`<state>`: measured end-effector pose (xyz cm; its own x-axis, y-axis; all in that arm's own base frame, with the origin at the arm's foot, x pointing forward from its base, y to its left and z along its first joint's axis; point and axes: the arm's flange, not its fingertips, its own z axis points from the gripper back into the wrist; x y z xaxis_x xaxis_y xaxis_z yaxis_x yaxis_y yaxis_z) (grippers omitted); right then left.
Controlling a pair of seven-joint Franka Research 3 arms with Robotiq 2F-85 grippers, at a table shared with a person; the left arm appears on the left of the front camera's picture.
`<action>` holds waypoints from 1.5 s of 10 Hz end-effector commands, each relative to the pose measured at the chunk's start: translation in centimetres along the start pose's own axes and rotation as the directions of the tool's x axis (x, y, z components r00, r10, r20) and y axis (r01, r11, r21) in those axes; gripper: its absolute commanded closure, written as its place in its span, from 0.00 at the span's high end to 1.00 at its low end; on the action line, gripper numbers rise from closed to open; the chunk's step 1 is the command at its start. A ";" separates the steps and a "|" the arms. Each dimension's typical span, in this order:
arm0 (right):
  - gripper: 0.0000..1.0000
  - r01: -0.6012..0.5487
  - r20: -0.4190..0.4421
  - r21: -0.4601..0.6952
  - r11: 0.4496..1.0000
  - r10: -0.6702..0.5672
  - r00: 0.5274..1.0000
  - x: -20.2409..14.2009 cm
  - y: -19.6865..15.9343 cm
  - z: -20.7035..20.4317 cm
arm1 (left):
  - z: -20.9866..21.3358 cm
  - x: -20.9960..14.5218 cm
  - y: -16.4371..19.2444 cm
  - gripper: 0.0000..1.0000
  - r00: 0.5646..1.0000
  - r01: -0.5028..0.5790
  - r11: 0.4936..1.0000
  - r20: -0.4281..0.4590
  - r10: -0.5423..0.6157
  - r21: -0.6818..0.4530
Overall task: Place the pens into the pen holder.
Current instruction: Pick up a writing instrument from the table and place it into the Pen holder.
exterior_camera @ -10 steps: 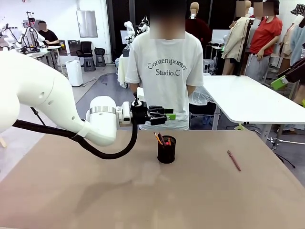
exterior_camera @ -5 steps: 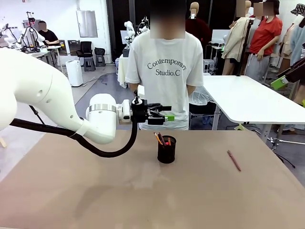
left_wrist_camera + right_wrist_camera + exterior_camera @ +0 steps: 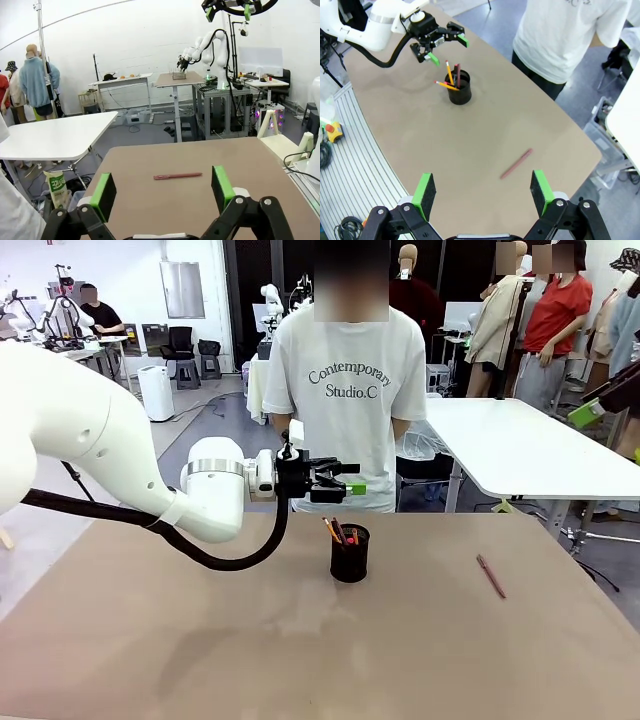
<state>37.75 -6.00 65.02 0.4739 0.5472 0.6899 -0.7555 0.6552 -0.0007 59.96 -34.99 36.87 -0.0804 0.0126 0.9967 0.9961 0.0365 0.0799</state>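
The pen holder point(image 3: 350, 558), a small black mesh cup, stands mid-table with a yellow-orange pencil point(image 3: 331, 530) and other pens leaning in it. From above, the right wrist view shows the same pen holder point(image 3: 459, 91). A dark maroon pen point(image 3: 491, 576) lies flat on the table to the right, also seen ahead of the left gripper's fingers point(image 3: 177, 176) and under the right gripper point(image 3: 516, 163). My left gripper point(image 3: 350, 478) hovers horizontally just above and behind the holder, open and empty point(image 3: 162, 192). My right gripper point(image 3: 482, 192) hangs high over the table, open and empty.
A person in a white T-shirt point(image 3: 345, 390) stands at the far edge, right behind the holder. The brown table point(image 3: 200, 640) is bare around the holder. A white table point(image 3: 520, 450) stands beyond on the right.
The left gripper's jaws have spread wide open and it has shifted slightly. The pens in the holder and the maroon pen on the table have not moved.
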 end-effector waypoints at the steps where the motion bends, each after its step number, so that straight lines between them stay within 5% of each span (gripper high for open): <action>1: 1.00 -0.003 0.004 0.002 1.000 0.003 1.000 0.1 0.0 0.1 | 1.9 0.9 0.3 1.00 0.998 -0.016 0.999 -0.059 0.014 -0.034; 5: 1.00 -0.003 0.004 0.002 1.000 0.003 1.000 0.1 0.0 0.1 | 8.8 5.8 -1.7 1.00 0.948 -0.006 0.999 -0.319 -0.008 -0.043; 11: 1.00 -0.003 0.004 0.002 1.000 0.003 1.000 0.1 0.0 0.1 | 19.8 15.8 -4.2 1.00 0.854 -0.020 0.990 -0.513 0.090 0.140; 15: 1.00 -0.003 0.004 0.002 1.000 0.003 1.000 0.1 0.0 0.1 | 21.8 21.0 -5.2 1.00 0.768 -0.063 0.964 -0.604 0.212 0.259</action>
<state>37.76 -6.00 65.00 0.4741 0.5472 0.6898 -0.7554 0.6552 -0.0005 51.99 -13.10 56.48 0.1399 -0.5640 0.8139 0.9598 0.2793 0.0285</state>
